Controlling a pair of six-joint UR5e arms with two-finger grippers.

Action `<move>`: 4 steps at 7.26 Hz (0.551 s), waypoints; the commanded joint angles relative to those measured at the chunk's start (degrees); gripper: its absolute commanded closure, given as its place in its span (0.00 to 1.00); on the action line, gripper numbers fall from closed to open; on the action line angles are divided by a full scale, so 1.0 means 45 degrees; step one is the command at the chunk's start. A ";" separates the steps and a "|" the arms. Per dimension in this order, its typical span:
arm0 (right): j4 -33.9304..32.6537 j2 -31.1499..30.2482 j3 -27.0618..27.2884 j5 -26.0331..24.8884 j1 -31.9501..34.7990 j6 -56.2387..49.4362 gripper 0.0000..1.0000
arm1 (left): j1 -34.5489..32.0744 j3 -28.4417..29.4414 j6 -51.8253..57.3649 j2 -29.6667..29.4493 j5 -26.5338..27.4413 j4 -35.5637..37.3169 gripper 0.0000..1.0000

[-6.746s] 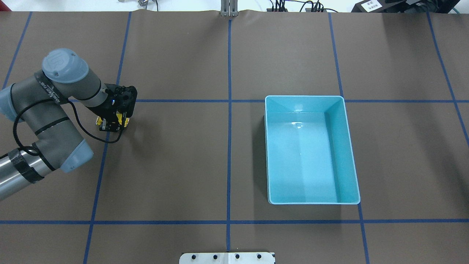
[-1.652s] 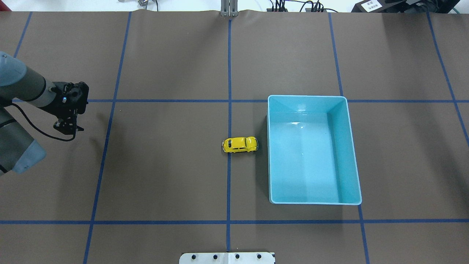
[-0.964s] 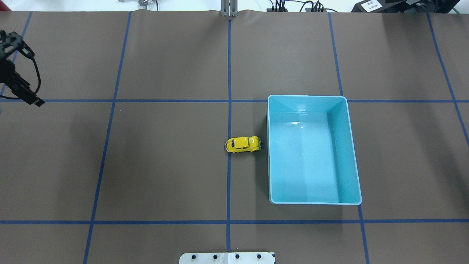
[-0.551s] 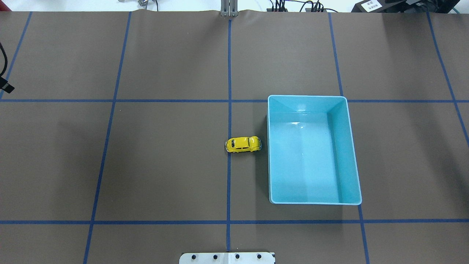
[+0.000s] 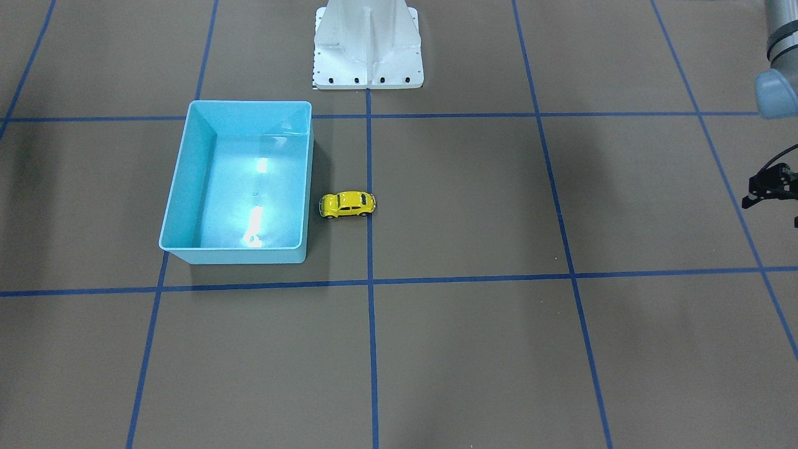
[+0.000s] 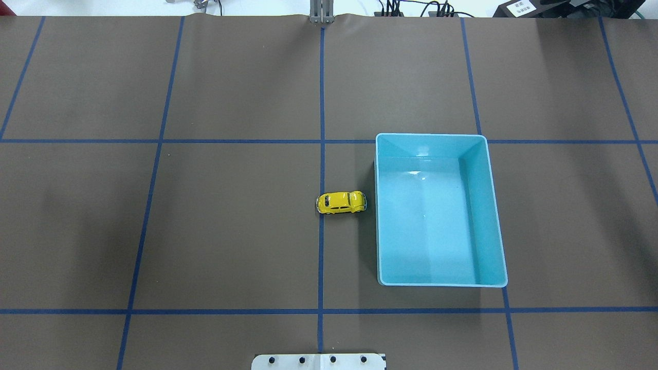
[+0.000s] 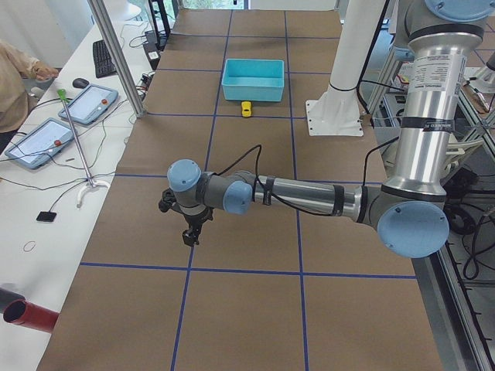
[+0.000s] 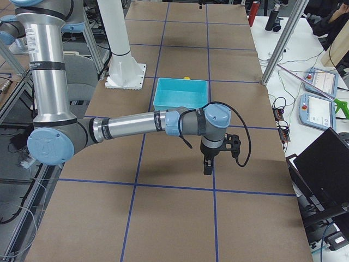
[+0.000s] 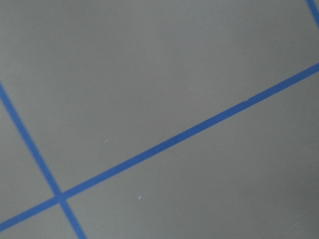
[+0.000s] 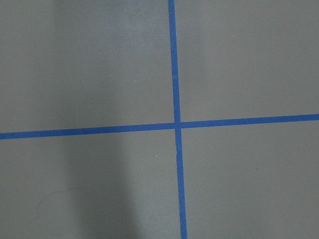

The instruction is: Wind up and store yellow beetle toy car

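Note:
The yellow beetle toy car [image 6: 341, 202] [image 5: 347, 204] stands on its wheels on the brown table, alone, close beside the left wall of the light-blue bin [image 6: 379, 216] [image 5: 181, 181]. The bin is empty. No gripper is near either. My left gripper [image 7: 189, 234] hangs over the table's far left end. Only its edge shows in the front-facing view [image 5: 770, 187], so I cannot tell whether it is open or shut. My right gripper [image 8: 208, 165] hangs over the table's right end, and I cannot tell its state. Both wrist views show only table and blue tape.
The white robot base [image 5: 368, 43] stands at the middle of the table's near edge. A side table with tablets [image 7: 85, 104] and a person's arm [image 7: 15, 69] runs along the far side. A laptop [image 8: 322, 169] sits beyond the right end.
My left gripper let go of the car and drew back left, out of the overhead view. The car rolled right across the table and stopped beside the bin.

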 commanded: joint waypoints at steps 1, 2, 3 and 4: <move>0.0000 0.0102 0.0014 0.0010 0.0003 0.0000 0.00 | -0.1829 -0.0152 -0.0296 0.0926 0.0129 0.0019 0.00; 0.0000 0.0122 0.0014 0.0010 0.0003 0.0000 0.00 | -0.2146 -0.0231 -0.0373 0.1026 0.0110 0.0077 0.00; 0.0000 0.0122 0.0034 0.0010 0.0003 0.0000 0.00 | -0.2169 -0.0135 -0.1244 0.1008 0.0110 0.0465 0.00; 0.0000 0.0122 0.0015 0.0029 0.0003 0.0000 0.00 | -0.2169 -0.0134 -0.1833 0.1027 0.0090 0.0507 0.00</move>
